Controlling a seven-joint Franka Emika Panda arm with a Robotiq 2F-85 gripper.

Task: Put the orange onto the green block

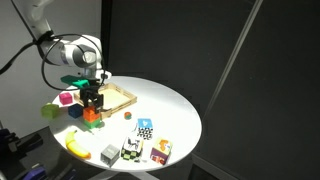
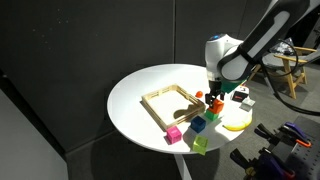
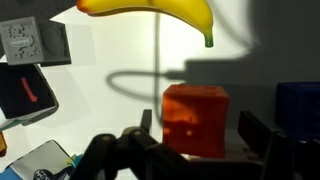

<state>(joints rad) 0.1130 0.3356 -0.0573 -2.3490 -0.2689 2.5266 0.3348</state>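
**Orange block flanked by spread pincer, on the green block**

One arm is seen over a round white table (image 1: 175,105). Its gripper (image 1: 92,100) is above the table top. In the wrist view the gripper's two fingers (image 3: 258,132) are spread, one on each side of the orange (image 3: 195,120). A narrow strip of table is seen between each finger and the block, so nothing is pinched. The orange is seen resting on the green block, not on the table.

In an exterior view, one green block (image 1: 72,116) is seen just under the orange (image 1: 92,117). In an exterior view the green block (image 2: 212,113) lies just below the gripper (image 2: 213,98).

One banana (image 1: 78,145) is laid near the front edge, and it fills the top of the wrist view. One magenta cube (image 1: 66,98), one yellow-green block (image 1: 50,112) and one blue block (image 2: 198,125) are counted. One wooden frame (image 1: 118,97) lies flat, right of the gripper. Three patterned cubes (image 1: 145,128) are grouped at the near right, well apart from the orange. One grey cube (image 1: 108,153) sits beside the banana.
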